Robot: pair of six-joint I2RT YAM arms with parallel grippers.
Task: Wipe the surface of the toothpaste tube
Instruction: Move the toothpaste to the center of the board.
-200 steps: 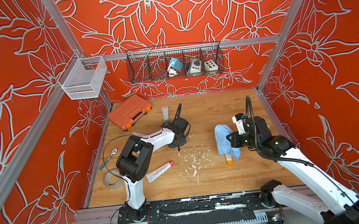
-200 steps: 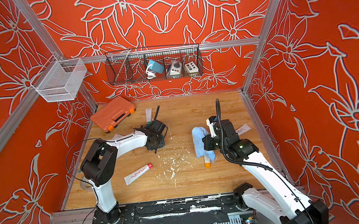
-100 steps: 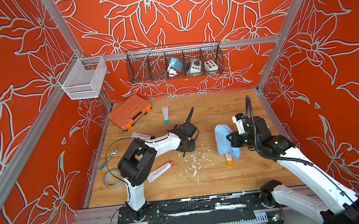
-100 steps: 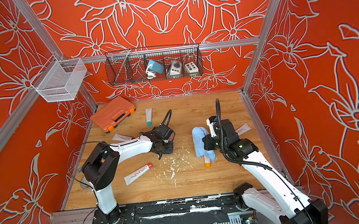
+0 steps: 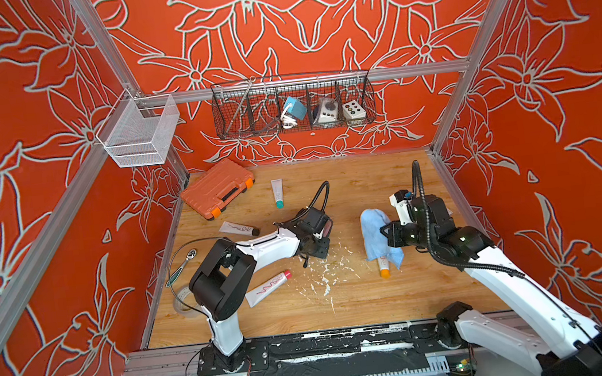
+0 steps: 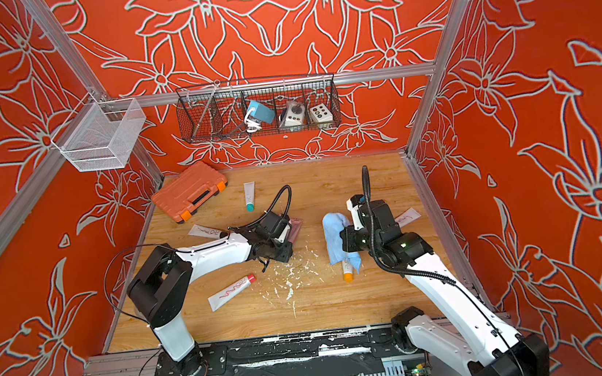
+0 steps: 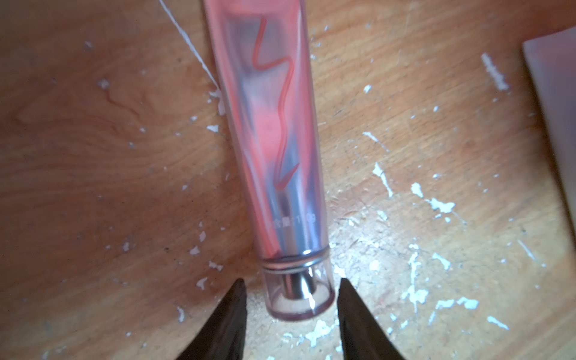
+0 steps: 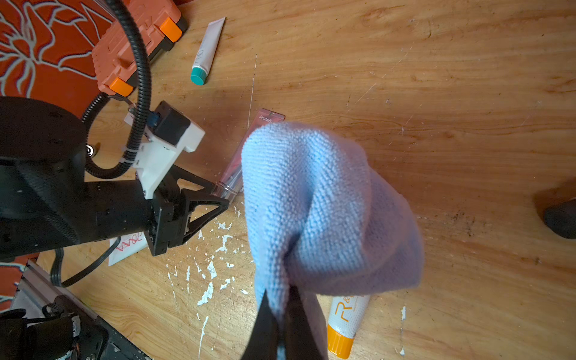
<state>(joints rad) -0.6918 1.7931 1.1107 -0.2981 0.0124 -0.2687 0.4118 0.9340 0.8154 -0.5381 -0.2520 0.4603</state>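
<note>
**Plastic, cloth and wood**

Glossy, translucent plastic on the pink tube [image 7: 274, 140], with a clear cap [image 7: 297, 299] over bright metal. Nubby, matt microfibre in the blue cloth [image 8: 318, 212]. Matt, scratched wood-grain tabletop [image 8: 436, 78], rough with white flakes [image 8: 207, 294]. Ribbed moulded plastic on the orange case [image 5: 217, 188].

A robotics lab test cell: aluminium frame [image 5: 413, 70], printed floral wall panels [image 5: 312, 23], a wooden tabletop [image 5: 366, 174], left arm [image 5: 267, 247] and right arm [image 5: 490, 264] bolted to a black base rail [image 5: 308, 348].

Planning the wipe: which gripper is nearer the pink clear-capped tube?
Left. The left gripper, jaws open, flanks the clear cap of the pink tube; the right gripper, shut on the blue cloth, sits farther off.
</note>
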